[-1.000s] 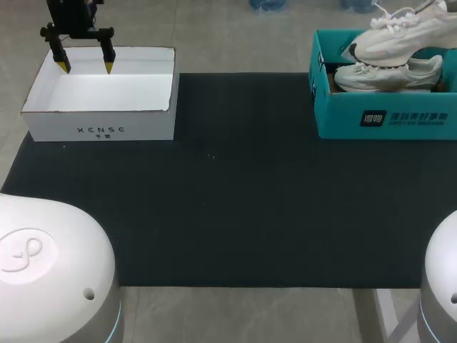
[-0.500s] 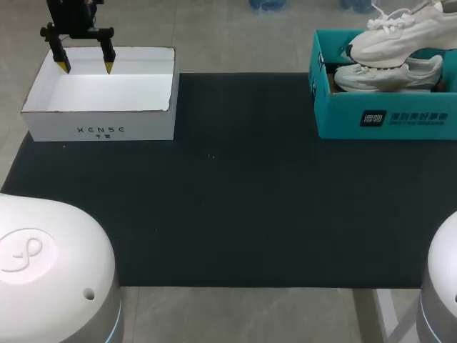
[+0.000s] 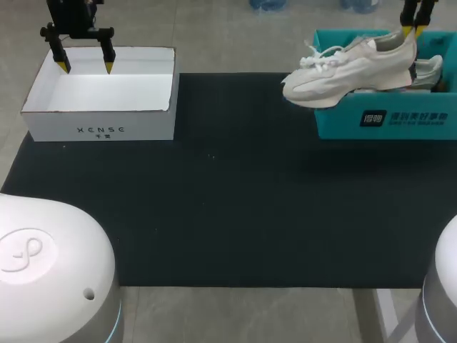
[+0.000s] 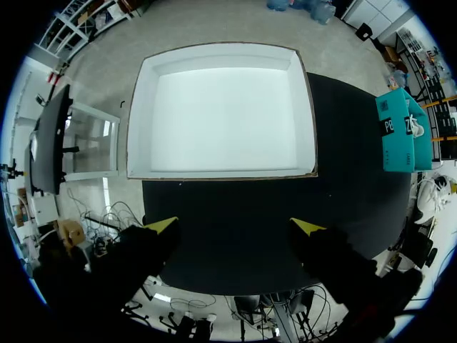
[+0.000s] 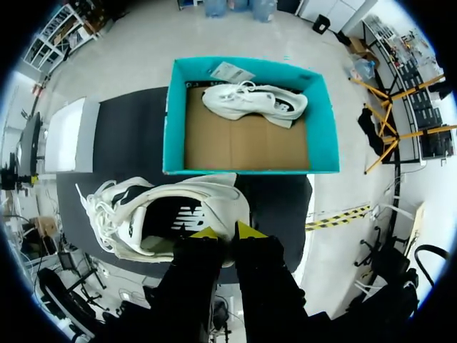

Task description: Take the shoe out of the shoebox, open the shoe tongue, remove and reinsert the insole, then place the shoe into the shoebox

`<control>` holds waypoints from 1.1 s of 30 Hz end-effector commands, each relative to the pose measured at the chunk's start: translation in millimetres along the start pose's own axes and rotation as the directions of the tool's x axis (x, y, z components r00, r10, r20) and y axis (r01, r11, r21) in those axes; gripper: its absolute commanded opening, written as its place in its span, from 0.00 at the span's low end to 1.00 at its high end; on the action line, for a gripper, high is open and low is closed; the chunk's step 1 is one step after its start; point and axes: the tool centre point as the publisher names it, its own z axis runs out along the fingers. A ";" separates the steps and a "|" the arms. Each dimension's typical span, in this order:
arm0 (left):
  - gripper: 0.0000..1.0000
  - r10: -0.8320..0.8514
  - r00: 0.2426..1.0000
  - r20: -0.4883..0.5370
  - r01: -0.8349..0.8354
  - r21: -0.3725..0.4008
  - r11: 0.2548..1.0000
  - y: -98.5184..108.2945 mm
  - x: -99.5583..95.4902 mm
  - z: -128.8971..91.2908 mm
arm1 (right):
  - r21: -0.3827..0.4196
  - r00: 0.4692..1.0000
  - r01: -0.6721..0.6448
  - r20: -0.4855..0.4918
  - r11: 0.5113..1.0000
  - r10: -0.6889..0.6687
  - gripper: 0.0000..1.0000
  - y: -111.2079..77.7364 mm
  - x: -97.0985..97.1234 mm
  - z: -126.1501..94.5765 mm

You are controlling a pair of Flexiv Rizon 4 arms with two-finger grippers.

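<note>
A white sneaker [image 3: 350,68] hangs in the air, its toe past the left wall of the teal shoebox [image 3: 385,120] and its heel over the box. My right gripper [image 3: 413,31] is shut on the heel collar. In the right wrist view the gripper [image 5: 227,231] pinches the sneaker's [image 5: 171,214] heel rim, and the dark insole shows inside. A second white sneaker [image 5: 253,102] lies in the teal shoebox [image 5: 246,170]. My left gripper [image 3: 86,66] hangs open over the far left of a white box [image 3: 100,96], holding nothing; in its own view the gripper [image 4: 235,225] is over the mat beside the white box [image 4: 221,107].
A black mat [image 3: 228,200] covers the table between the two boxes. The white box is empty inside. The second sneaker [image 3: 430,69] lies along the teal box's far side.
The right gripper has come into the head view, carrying the sneaker left and down. The sneaker's toe now sticks out past the box's left wall. The left arm has not moved.
</note>
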 end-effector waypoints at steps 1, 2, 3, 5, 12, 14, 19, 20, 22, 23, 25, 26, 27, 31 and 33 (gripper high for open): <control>1.00 0.000 1.000 0.001 0.000 0.000 1.000 0.6 -0.2 -0.4 | -0.115 1.000 0.003 -0.011 0.993 -0.004 0.00 -50.7 49.1 20.7; 1.00 0.000 1.000 0.001 0.000 0.000 1.000 0.6 -0.2 -0.4 | -0.122 1.000 -0.004 -0.024 0.993 0.001 0.00 -57.7 56.9 24.6; 1.00 0.000 1.000 0.001 0.000 0.000 1.000 0.6 -0.2 -0.4 | -0.127 0.999 -0.008 -0.038 0.992 0.003 0.00 -65.4 65.5 28.0; 1.00 0.000 1.000 0.001 0.000 0.000 1.000 0.6 -0.2 -0.4 | -0.126 0.998 -0.015 -0.057 0.992 0.008 0.00 -78.5 80.0 33.8; 1.00 0.000 1.000 0.001 0.000 0.000 1.000 0.6 -0.2 -0.4 | -0.085 0.998 0.002 -0.055 0.996 -0.006 0.00 -109.2 130.2 46.9; 1.00 0.000 1.000 0.001 0.000 0.000 1.000 0.6 -0.2 -0.4 | -0.067 0.999 0.002 -0.037 0.998 -0.005 0.00 -115.3 142.9 48.5; 1.00 0.000 1.000 0.001 0.000 0.000 1.000 0.6 -0.2 -0.4 | -0.048 0.998 0.039 -0.051 0.998 -0.041 0.00 -126.4 171.1 55.2; 1.00 0.000 1.000 0.001 0.000 0.000 1.000 0.6 -0.2 -0.4 | -0.042 0.998 0.036 -0.048 0.998 -0.038 0.00 -127.5 173.1 56.7; 1.00 0.000 1.000 0.001 0.000 0.000 1.000 0.6 -0.2 -0.4 | -0.032 0.998 0.022 -0.061 0.999 -0.024 0.00 -129.1 175.3 57.9; 1.00 0.000 1.000 0.001 0.000 0.000 1.000 0.6 -0.2 -0.4 | -0.021 0.998 0.009 -0.054 1.000 -0.010 0.00 -129.4 175.7 57.7; 1.00 0.000 1.000 0.001 0.000 0.000 1.000 0.6 -0.2 -0.4 | -0.021 0.998 0.009 -0.054 1.000 -0.010 0.00 -129.4 175.7 57.7; 1.00 0.000 1.000 0.001 0.000 0.000 1.000 0.6 -0.2 -0.4 | -0.021 0.998 0.009 -0.054 1.000 -0.010 0.00 -129.4 175.7 57.7; 1.00 0.000 1.000 0.001 0.000 0.000 1.000 0.6 -0.2 -0.4 | -0.021 0.998 0.009 -0.054 1.000 -0.010 0.00 -129.4 175.7 57.7; 1.00 0.000 1.000 0.001 0.000 0.000 1.000 0.6 -0.2 -0.4 | -0.021 0.998 0.009 -0.054 1.000 -0.010 0.00 -129.4 175.7 57.7; 1.00 0.000 1.000 0.001 0.000 0.000 1.000 0.6 -0.2 -0.4 | -0.021 0.998 0.009 -0.054 1.000 -0.010 0.00 -129.4 175.7 57.7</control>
